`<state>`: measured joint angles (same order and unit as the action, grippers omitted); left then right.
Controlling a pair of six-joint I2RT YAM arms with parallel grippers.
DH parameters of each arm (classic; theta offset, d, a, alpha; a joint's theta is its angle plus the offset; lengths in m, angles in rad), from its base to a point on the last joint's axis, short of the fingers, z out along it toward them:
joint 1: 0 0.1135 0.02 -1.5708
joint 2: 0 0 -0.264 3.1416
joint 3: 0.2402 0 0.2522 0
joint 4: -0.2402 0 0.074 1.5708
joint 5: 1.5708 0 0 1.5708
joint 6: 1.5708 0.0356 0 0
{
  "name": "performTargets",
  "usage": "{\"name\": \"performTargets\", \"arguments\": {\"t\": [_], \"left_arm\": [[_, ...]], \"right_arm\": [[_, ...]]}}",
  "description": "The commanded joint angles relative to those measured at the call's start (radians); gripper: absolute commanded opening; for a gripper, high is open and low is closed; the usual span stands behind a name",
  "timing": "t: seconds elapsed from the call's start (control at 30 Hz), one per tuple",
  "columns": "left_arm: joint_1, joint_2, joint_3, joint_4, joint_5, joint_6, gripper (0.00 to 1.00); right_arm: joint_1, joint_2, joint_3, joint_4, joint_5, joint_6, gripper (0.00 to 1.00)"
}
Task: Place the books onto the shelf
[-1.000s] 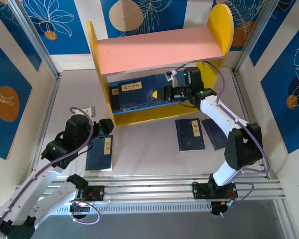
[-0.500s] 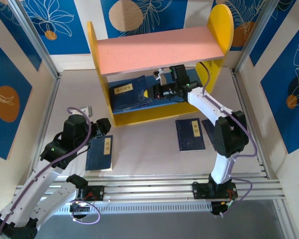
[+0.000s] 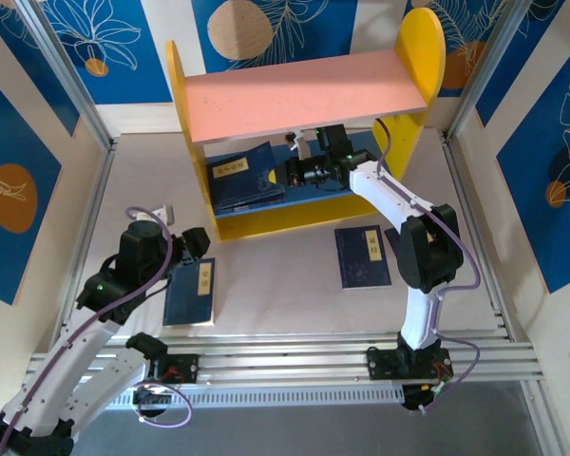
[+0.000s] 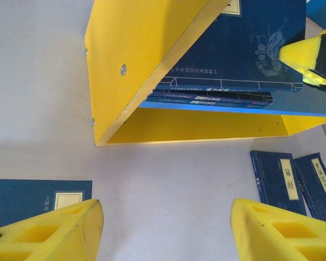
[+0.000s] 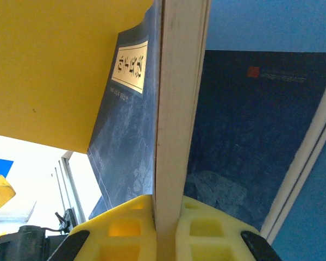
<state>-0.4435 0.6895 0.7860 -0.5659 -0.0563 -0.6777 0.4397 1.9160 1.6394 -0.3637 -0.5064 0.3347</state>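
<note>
My right gripper [image 5: 165,209]: clenched on thin navy book [image 5: 125,130], now deeper inside yellow-sided shelf [image 3: 423,47].
My left gripper [image 4: 165,231]: released, hovering.
Meaning: I judge release comes next.

Shelf [image 4: 136,49]: we record yellow panels, painted, smooth and matt, fixed with small bright metal screws [image 4: 123,69]. Its upper board [image 3: 304,90] is pink and matt.
Gripped book [image 5: 125,141], pinched in the right tool [image 5: 165,213]: navy paper cover, matt, faintly mottled, with a tan paper label and an off-white page edge.
Left tool [image 4: 165,229], pads [image 4: 49,234]: yellow plastic or rubber, matt, with moulded hollows.
Worktop [image 4: 43,119] ahead of it: pale, smooth, matt.
</note>
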Motion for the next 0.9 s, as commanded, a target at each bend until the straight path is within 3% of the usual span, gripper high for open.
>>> {"name": "performTargets", "arguments": {"t": [0.0,0.2,0.3,0.6,0.87], "left_arm": [[0.017,-0.019,-0.011,-0.006,0.016,0.008,0.63],[0.022,-0.034,-0.018,-0.011,0.020,0.004,0.64],[0.023,-0.040,-0.017,-0.014,0.021,0.005,0.64],[0.028,-0.048,-0.018,-0.019,0.027,0.006,0.64],[0.032,-0.054,-0.016,-0.025,0.024,0.010,0.65]], "right_arm": [[0.018,0.012,0.046,-0.037,0.001,-0.036,0.00],[0.030,0.015,0.061,-0.071,0.046,-0.054,0.06],[0.034,0.017,0.075,-0.090,0.064,-0.062,0.22],[0.040,0.021,0.131,-0.175,0.188,-0.107,0.51],[0.022,0.000,0.123,-0.213,0.284,-0.129,0.58]]}}
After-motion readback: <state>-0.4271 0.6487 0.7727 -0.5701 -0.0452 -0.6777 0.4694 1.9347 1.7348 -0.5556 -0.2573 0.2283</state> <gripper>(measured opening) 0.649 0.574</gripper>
